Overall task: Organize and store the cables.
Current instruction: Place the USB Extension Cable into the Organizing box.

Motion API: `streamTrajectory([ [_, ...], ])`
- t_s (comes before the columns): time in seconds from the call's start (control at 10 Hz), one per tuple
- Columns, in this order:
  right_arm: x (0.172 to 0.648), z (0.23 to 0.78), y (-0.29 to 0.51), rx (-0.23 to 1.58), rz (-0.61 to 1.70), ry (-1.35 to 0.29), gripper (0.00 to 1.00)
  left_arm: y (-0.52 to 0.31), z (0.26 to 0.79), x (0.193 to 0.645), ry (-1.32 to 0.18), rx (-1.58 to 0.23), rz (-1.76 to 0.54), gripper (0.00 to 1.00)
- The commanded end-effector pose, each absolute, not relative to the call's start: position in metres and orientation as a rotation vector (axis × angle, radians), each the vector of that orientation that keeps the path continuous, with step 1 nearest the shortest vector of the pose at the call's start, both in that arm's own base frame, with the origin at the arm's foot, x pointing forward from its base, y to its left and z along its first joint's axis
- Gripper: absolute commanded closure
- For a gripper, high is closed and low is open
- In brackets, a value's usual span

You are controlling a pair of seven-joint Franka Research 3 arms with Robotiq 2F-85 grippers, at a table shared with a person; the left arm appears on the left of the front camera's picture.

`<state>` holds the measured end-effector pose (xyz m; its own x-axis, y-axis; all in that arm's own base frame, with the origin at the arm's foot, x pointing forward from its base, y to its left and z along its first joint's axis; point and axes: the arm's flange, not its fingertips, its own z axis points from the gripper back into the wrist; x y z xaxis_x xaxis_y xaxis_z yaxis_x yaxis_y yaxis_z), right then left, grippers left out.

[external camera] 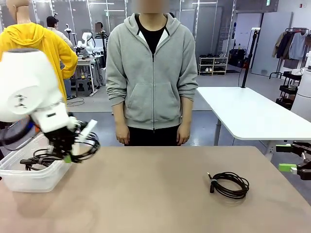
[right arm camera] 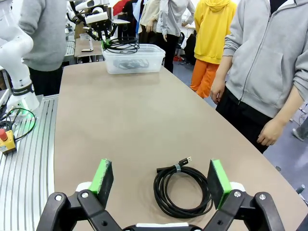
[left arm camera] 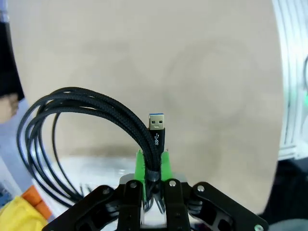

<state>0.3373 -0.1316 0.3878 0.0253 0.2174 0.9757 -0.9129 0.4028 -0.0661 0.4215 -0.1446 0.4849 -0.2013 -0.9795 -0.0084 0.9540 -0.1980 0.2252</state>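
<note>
A broad tan desk [external camera: 155, 194] spans the front view, and a person in a grey zip hoodie [external camera: 152, 73] stands at its far edge with both arms hanging down. A clear rectangular plastic bin [external camera: 29, 177] sits at the desk's left end, with a tangle of black cords [external camera: 41, 159] inside it. The left end effector [left arm camera: 152, 159] hangs above the bin's right rim, its green pads pressed onto a braided black cable coil [left arm camera: 72, 110] just beside its blue-tongued USB plug. The coil's loops droop to one side. The right end effector [right arm camera: 160, 175] is spread wide and holds nothing. A second black cable coil [external camera: 230, 184] lies flat on the desk right of centre, near it.
</note>
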Motion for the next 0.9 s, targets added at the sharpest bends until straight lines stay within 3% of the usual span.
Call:
streamTrajectory([
  [0.0,0.339,0.389,-0.130,0.736,1.011,-1.237,0.00,-0.096,0.496,0.423,-0.257,0.236,-1.733,0.86],
  [0.4,0.339,0.389,-0.130,0.736,1.011,-1.237,0.00,-0.039,0.497,0.470,-0.217,0.354,-1.615,0.86],
  [0.8,0.339,0.389,-0.130,0.736,1.011,-1.237,0.00,-0.010,0.446,0.535,-0.106,0.327,-1.505,0.86],
])
